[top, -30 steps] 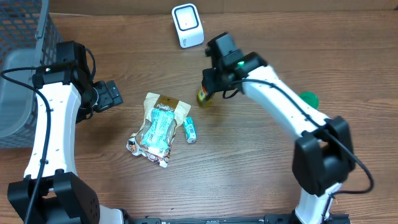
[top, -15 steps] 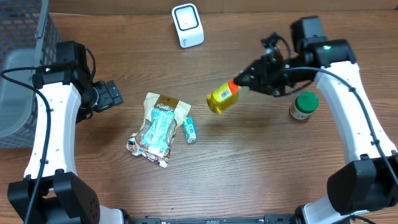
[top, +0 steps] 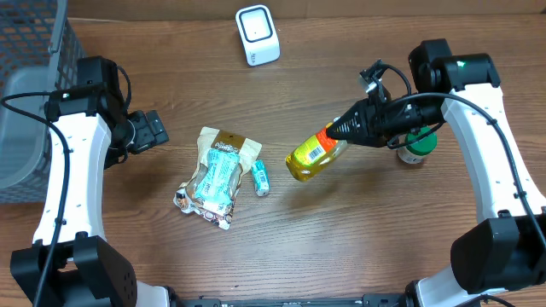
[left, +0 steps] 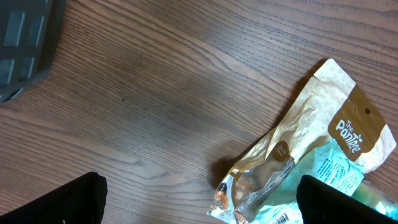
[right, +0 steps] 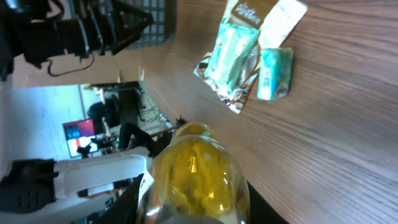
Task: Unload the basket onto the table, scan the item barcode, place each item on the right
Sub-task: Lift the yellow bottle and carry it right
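Our right fingers (top: 339, 131) are clenched on the neck of the yellow bottle (top: 312, 157), held up over the worktop (top: 358, 247). The bottle's long side points away from those fingers, bottom end farthest. The white scanner (top: 257, 34) stands well apart from them (we think the bottle must turn toward it). Our left fingers (top: 156, 130) are spread, holding nothing. The basket (top: 51, 43) sits beyond them; we cannot tell what is inside.

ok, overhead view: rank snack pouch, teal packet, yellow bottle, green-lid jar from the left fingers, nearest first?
From the left fingers:
1. Snack pouch, just to their right.
2. Teal packet, beside the pouch's far edge.
3. Yellow bottle, held up mid-table.
4. Green-lid jar, far right.
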Robot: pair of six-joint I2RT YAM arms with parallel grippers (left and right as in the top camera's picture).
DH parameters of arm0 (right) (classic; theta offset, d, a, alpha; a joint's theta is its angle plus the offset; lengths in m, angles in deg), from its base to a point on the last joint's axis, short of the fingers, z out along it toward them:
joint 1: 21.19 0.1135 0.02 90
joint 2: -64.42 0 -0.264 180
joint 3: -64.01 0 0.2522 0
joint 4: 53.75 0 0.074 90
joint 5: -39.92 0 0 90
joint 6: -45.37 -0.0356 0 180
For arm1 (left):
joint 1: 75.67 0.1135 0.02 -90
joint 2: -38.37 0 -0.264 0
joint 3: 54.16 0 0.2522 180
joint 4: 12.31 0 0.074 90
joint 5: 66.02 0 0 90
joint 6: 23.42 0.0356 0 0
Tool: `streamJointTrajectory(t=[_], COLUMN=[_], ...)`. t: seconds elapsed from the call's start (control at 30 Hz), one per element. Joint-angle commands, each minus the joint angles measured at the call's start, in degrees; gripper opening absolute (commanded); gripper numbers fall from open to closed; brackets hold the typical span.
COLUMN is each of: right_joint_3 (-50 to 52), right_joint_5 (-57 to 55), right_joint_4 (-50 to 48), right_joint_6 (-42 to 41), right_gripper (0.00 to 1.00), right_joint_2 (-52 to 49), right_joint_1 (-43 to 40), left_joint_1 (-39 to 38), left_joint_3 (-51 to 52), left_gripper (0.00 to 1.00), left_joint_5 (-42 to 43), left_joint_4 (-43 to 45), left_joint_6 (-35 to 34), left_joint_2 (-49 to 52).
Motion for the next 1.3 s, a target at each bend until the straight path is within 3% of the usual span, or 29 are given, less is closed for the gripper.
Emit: streamJointTrajectory(t=[0.0,0.23,0.4,1.27], right_joint_3=[-0.5,-0.5,-0.4,-0.4], right_joint_5=[5.9,7.1,11.7,14.0], right_joint_4=[0.4,2.0,7.1,6.6], right_joint_6=[3.4,6.8,18.2,17.9], right_gripper=[0.04,0.04,0.04,0.04], right_joint_2=[0.7,0.7,0.7,0.7], right_joint_1=[0.3,0.3,0.3,5.1], left_joint_1=[0.0,0.0,0.0,0.0], left_joint_3=[-0.3,-0.3,-0.3,-0.3], left_gripper=[0.99,1.0,1.0,1.0], left_joint_5=[-0.1,-0.1,-0.1,-0.1], left_joint_4=[0.0,0.0,0.0,0.0], left_joint_6=[0.0,0.0,0.0,0.0], left_joint_2=[0.2,0.2,0.2,0.2])
